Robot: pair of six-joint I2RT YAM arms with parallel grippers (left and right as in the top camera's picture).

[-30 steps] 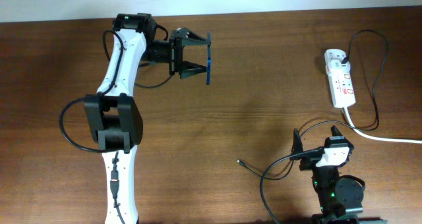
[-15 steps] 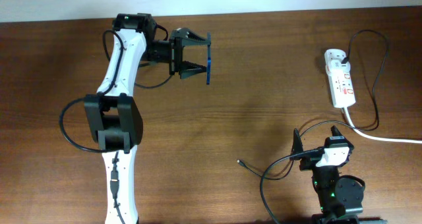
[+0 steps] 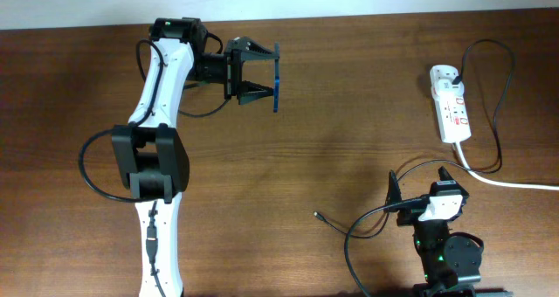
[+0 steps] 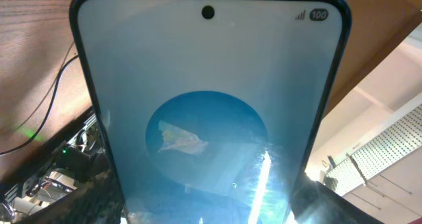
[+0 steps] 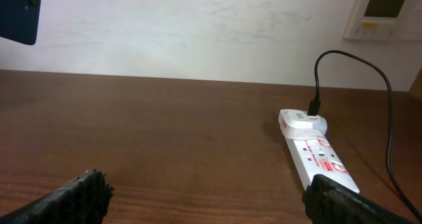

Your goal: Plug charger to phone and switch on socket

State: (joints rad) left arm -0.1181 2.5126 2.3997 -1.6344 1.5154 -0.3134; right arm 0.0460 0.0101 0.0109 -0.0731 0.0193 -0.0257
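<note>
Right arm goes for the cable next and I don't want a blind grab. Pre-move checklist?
1. The phone held clear of the table by the left gripper: ok.
2. The right gripper open, empty: ok.
3. The charger tip lying free on the table, nothing on it: ok.
4. The charger's far end plugged in at the socket: ok.
5. Phone port position: cannot tell.
6. Socket switch position: cannot tell.

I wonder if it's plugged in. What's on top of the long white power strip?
A white charger plug sits on the long white power strip's far end, with a thin black cable rising from it. Its prongs are hidden inside.
</note>
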